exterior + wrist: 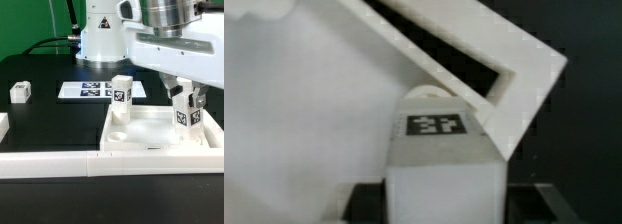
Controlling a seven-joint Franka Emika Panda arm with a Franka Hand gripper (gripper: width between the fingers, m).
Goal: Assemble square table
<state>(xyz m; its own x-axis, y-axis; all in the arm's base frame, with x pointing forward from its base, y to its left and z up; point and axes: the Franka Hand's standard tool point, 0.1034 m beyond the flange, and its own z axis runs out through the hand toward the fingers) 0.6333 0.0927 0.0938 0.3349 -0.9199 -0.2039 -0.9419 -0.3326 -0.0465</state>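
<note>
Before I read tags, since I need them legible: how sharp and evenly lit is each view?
Exterior view: fairly sharp, marker board tags distinct, white top bright against the dark table. Wrist view: soft, leg tag blurred, top washed out.

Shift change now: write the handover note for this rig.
Gripper: shut on a small white block leg, upright over the exterior view's right side of the large white plastic square table top.
Second leg: upright at the top's far corner, exterior view's left; seating unclear.
Third leg: loose on the black table, far from the top.
Left: seat the held leg, fetch the third; fourth leg not seen.
</note>
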